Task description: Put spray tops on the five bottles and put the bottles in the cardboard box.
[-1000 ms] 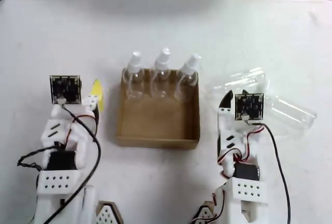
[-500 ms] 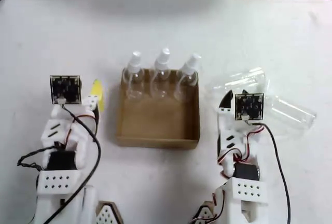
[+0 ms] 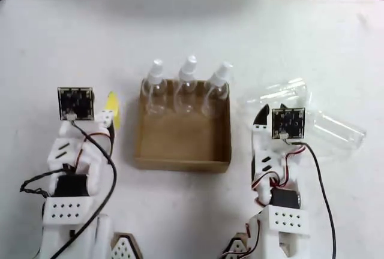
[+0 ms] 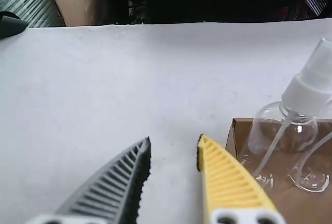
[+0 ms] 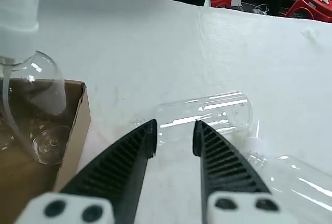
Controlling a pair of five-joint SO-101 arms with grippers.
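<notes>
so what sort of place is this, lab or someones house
Probably a robotics lab or workshop bench, not a home: a left arm and right arm sit at a white table, with a cardboard box of spray bottles as test props, and red stools behind.

Left claw [image 4: 174, 141] and right claw [image 5: 175, 126] rest low, jaws slightly parted.

White table [image 3: 192, 25] seen from above, plain and flat, dark beyond its far edge. Resting on it near the middle, an open brown box [image 3: 180, 164]. To the right of the box, lying on their sides on the bare top, a clear bottle [image 3: 276, 95] near the box's far right corner and a second bottle [image 3: 339, 128] farther right and nearer the front, angled differently from the first.
</notes>
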